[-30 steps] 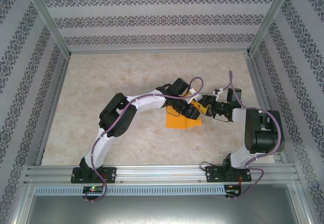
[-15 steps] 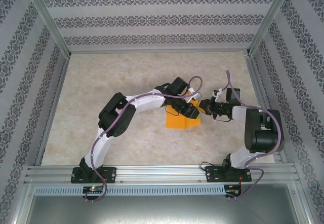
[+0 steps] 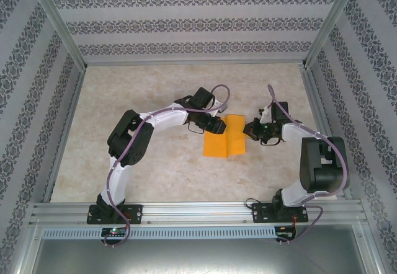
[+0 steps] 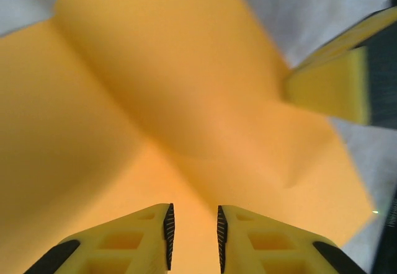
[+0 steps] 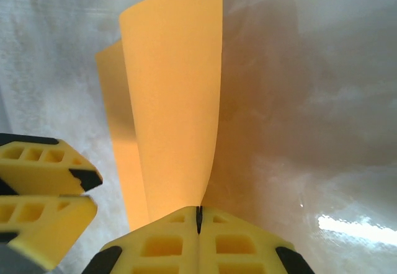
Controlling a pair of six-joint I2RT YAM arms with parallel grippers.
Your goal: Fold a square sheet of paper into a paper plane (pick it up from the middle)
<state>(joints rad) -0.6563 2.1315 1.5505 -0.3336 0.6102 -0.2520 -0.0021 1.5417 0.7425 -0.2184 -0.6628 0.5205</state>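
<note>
Right wrist view: the right jaws are pressed together, their yellow fingers meeting in a thin seam. The lower corner of a raised flap of the orange sheet of paper runs into that seam, so they are clamped on the sheet's edge. The flap stands up from the desk, while the other half lies flat behind it, to the left. Further left in this view are the yellow fingers of the left jaws, over bare desk just beside the paper.

From the left wrist camera, the left jaws stand a narrow slit apart with nothing between their ribbed pads. The sheet spreads out in front of them, with a soft crease running from the upper left down toward the slit. Whether they touch the paper I cannot tell. At the right, one yellow finger of the right jaws sits at the sheet's far edge, where the paper lifts.

From above, the sheet lies near the middle of the desk. The left arm reaches in from the left and overlaps its left edge. The right arm comes in from the right and meets its right edge. Purple cables loop over both wrists, and patterned walls close the desk in on three sides.
</note>
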